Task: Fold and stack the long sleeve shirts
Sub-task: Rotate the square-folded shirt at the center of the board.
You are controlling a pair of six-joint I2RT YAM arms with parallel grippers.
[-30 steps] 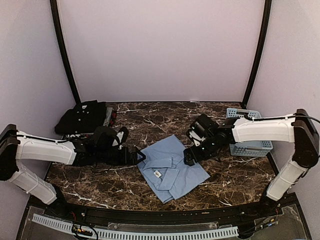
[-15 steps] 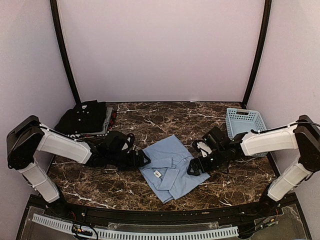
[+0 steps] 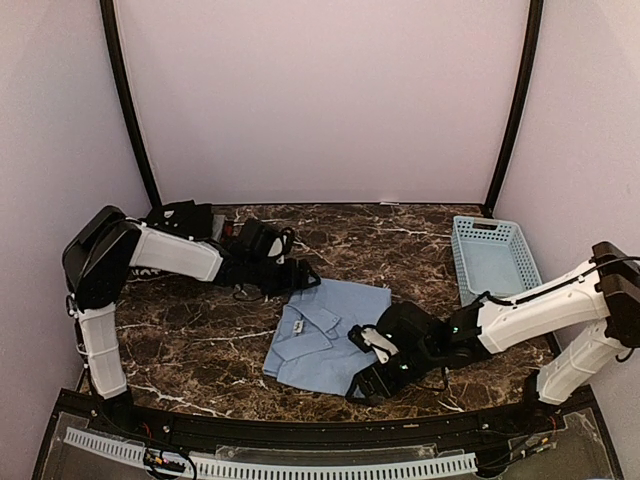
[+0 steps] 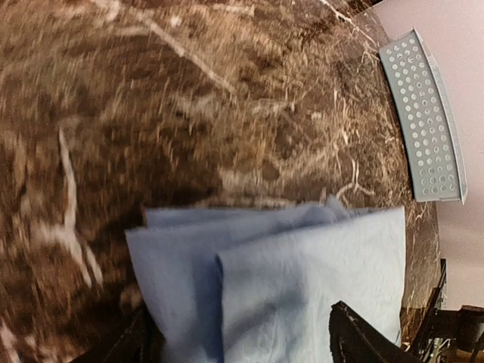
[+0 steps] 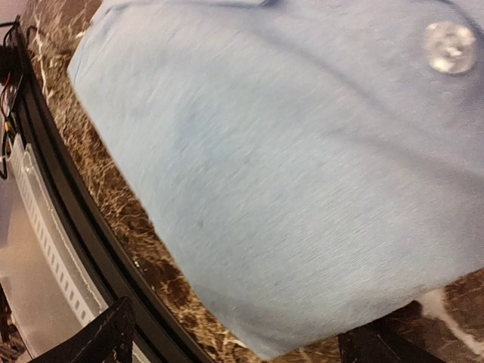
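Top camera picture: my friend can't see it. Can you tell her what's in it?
A folded light blue shirt lies in the middle of a marble table, the left gripper at its far corner and the right gripper at its near edge. A black shirt sits at the back left, a pale blue basket on the right.

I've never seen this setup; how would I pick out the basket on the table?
Look at the dark marbled table, then at its far right corner. The basket there is pale blue like the folded shirt in the middle, but it is a stiff rectangular tray with perforated walls.
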